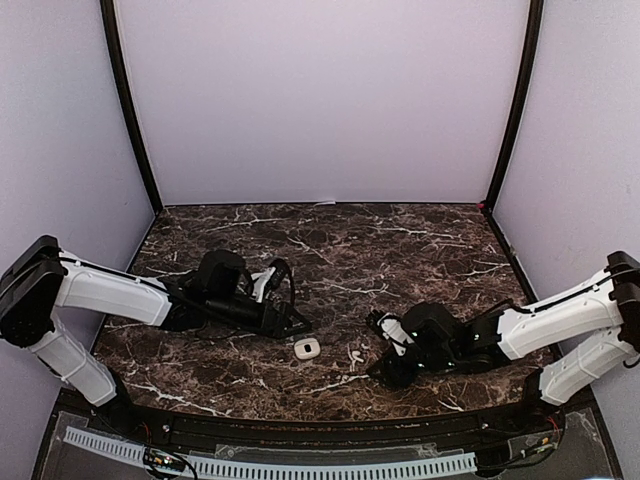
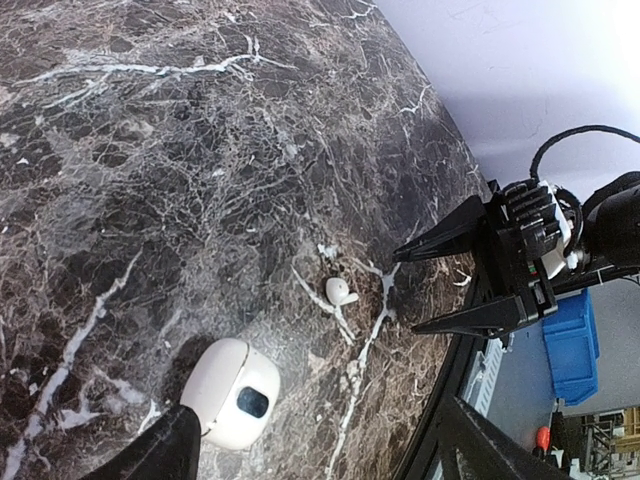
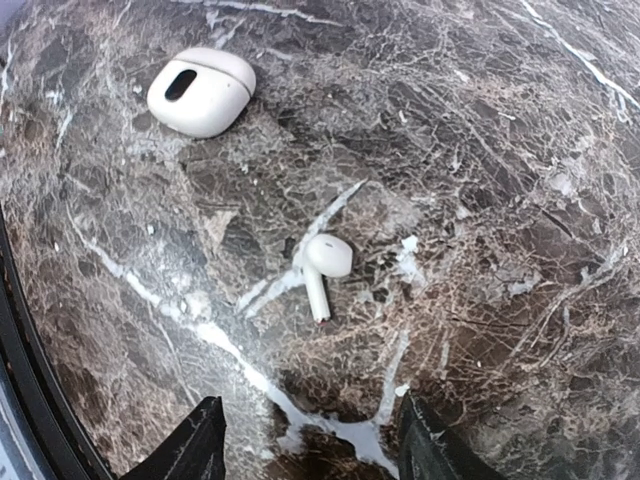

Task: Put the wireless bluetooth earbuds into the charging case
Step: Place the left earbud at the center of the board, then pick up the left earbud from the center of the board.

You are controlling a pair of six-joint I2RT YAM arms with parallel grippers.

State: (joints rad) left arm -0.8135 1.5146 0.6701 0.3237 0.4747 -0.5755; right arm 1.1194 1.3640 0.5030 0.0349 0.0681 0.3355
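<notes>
From my seat, the left gripper (image 2: pixel 318 410) sits low over the marble table (image 1: pixel 330 240), jaws spread wide with nothing between them. The white case (image 2: pixel 232 392) rests just beside one finger. One white earbud (image 2: pixel 340 291) lies on its side at about 3 o'clock from the case in the overhead view, apart from it. Further right, the right gripper (image 2: pixel 408 292) faces the earbud, jaws parted and empty. I judge this the pick-up step, nothing seated yet. Next I'd set the right fingers astride the earbud, close gently, then carry it toward 9 o'clock. Whether the case lid is up I cannot tell
</notes>
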